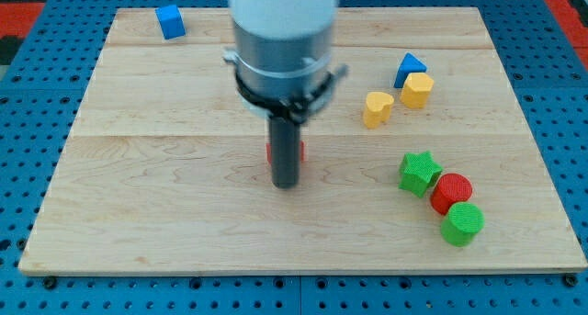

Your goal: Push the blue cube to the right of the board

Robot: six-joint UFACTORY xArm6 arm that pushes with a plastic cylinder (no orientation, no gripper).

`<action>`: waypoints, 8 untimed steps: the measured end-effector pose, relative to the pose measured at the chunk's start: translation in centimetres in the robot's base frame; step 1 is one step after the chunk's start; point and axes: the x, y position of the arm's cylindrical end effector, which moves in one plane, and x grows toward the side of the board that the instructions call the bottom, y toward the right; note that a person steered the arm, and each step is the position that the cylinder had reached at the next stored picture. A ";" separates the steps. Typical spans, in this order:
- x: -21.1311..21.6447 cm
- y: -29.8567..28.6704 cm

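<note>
Your blue cube point(170, 22) sits at the far upper-left corner of the wooden board point(184, 223), close to the top edge and well apart from every other block. Take that cube as your landmark for the rest.

Your arm carries no gripper, so nothing is wide, narrow or holding; it ends in a dark rod below a grey collar and a white housing. My tip point(286, 184) stands near the board's middle, well below the cube and to its right in the view, nowhere near touching it. A small red block point(299, 151) shows just behind the rod, mostly hidden by it, so you cannot make out its shape or whether the rod touches it.

Far to the right of the cube and a little lower, a blue triangular block point(411, 68) sits with a yellow hexagonal block point(417, 90) pressed against its lower edge. A yellow heart-shaped block point(377, 108) lies just left of that pair, slightly apart from it.

Further down on the view's right, diagonally across the board from the cube, three blocks run in a slanted row: a green star point(419, 173), a red cylinder point(451, 193) and a green cylinder point(462, 223), each touching or nearly touching its neighbour. The board rests on a blue perforated desk point(570, 122).
</note>
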 end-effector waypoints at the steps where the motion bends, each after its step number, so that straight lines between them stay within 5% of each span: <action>1: -6.5 -0.1; 3: -18.2 1.1; 5: -24.6 1.1; 7: -24.8 1.2; 8: -20.1 4.4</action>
